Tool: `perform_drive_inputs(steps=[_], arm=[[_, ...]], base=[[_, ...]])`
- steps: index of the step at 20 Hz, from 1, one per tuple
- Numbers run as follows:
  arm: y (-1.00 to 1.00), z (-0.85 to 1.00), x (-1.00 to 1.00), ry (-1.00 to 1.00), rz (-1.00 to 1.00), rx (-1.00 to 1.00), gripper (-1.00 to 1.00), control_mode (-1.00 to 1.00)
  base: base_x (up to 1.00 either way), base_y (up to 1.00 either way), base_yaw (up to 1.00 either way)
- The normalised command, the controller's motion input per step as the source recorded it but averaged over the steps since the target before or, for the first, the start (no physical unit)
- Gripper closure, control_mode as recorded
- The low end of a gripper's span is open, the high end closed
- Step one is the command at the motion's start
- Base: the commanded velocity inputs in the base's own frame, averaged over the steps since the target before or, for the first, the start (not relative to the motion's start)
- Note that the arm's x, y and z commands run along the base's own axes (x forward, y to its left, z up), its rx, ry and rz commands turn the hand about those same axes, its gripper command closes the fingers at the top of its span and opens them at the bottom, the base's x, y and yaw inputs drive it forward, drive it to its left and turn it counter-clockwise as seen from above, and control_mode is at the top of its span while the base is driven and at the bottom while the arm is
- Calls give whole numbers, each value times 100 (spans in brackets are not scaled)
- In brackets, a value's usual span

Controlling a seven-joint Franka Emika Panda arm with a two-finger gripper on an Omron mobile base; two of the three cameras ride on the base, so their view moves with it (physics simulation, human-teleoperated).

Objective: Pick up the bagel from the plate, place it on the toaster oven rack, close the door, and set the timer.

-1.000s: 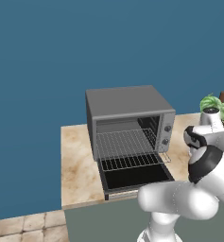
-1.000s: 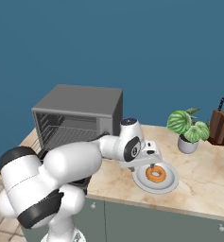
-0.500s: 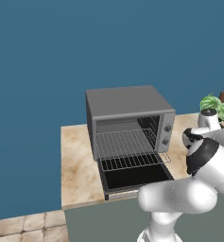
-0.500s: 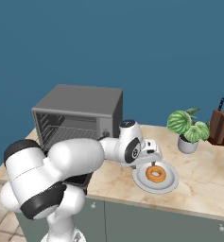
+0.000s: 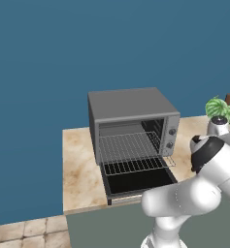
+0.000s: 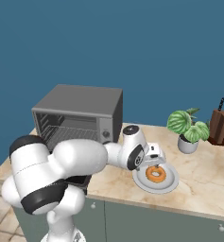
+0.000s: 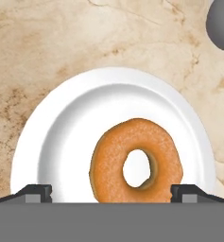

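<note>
Hand (image 7: 111, 191) spread wide, tips either side of the bagel (image 7: 136, 161) — holding nothing. Bagel lies flat on the plate (image 7: 61, 137), toward its 5 o'clock, on the marble table (image 7: 47, 42). Toaster oven (image 5: 131, 121) at the plate's 9 o'clock — door (image 5: 138, 181) down, rack (image 5: 131, 152) partly drawn out.

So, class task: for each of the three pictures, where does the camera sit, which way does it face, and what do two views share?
Left base view: behind the arm's left, facing the toaster oven, its rack and open door; white arm lower right.
Right base view: behind the arm's right, facing the plate and bagel; arm from lower left.
Hand view: on the hand, facing down at the bagel between open claw tips.
Shared: both base views show the oven.
</note>
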Motion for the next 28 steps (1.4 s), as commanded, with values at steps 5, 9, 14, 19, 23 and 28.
perform_drive_inputs(steps=[5, 9, 14, 19, 23, 28], arm=[[0, -4, 0, -2, -3, 0, -100, -100], [0, -6, 0, 0, -5, 0, -100, -100], [0, -10, 0, 0, -4, 0, -100, -100], [0, -14, 0, 0, -3, 0, -100, -100], [0, -15, 0, -1, -1, 0, -100, -100], [-6, -12, 1, -3, 0, 0, -100, -100]], base=[[0, 0, 0], [0, 0, 0], [0, 0, 0], [0, 0, 0], [0, 0, 0], [0, 0, 0]])
